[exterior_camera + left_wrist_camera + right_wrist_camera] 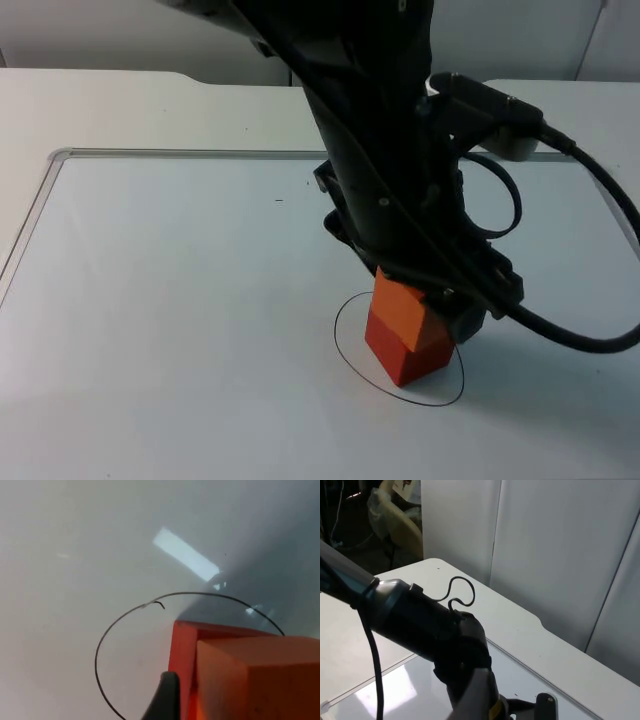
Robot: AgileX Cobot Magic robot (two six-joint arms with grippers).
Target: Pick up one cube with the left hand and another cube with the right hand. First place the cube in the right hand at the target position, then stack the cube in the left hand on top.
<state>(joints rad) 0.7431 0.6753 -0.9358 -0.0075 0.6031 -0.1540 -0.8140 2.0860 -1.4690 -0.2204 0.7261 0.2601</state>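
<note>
Stacking underway: orange cube (400,309) rests between left gripper's open fingers on red cube (405,355) inside drawn circle (345,350) near table (180,330) centre, and should be squared before fingers are withdrawn; right gripper's state cannot be told.

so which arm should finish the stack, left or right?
Left. The left gripper sits at the orange cube, already on the red cube inside the drawn circle; it likely just needs withdrawing. The right arm waits aside.
</note>
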